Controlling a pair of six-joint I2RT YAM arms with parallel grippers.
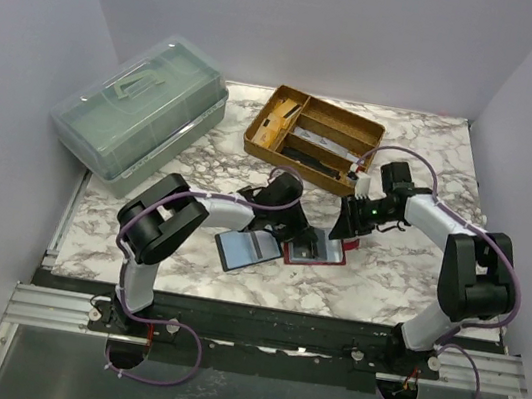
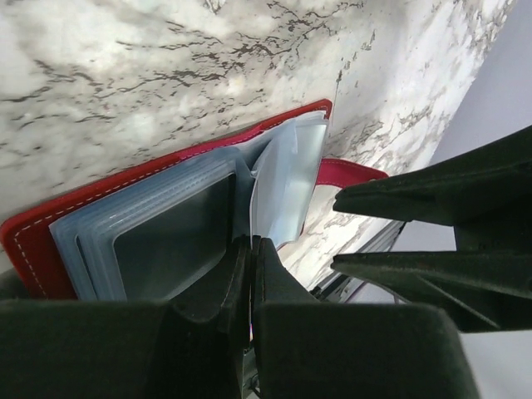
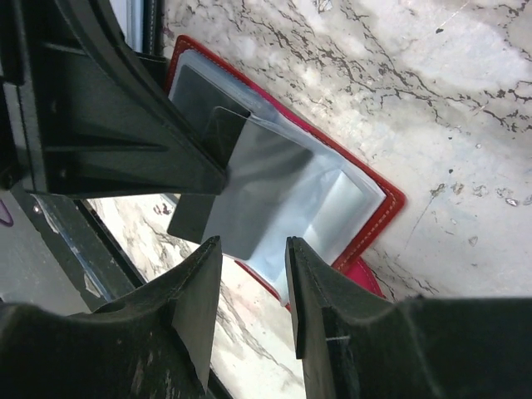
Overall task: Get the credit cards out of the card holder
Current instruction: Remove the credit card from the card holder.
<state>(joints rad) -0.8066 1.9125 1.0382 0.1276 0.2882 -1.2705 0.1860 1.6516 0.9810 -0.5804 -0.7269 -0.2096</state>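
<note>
**What I can't make out**

From above, my left end effector [image 1: 295,235] hides the card holder's [image 1: 318,254] left side, and my right end effector [image 1: 347,230] hides its far corner. The dark bits in the tray [image 1: 313,138] are too small to name.

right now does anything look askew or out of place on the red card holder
One clear sleeve is lifted off the red card holder, and a dark card, apparently pinched by the left gripper, sticks partway out of its edge at an angle. Nothing looks spilled or damaged.
</note>
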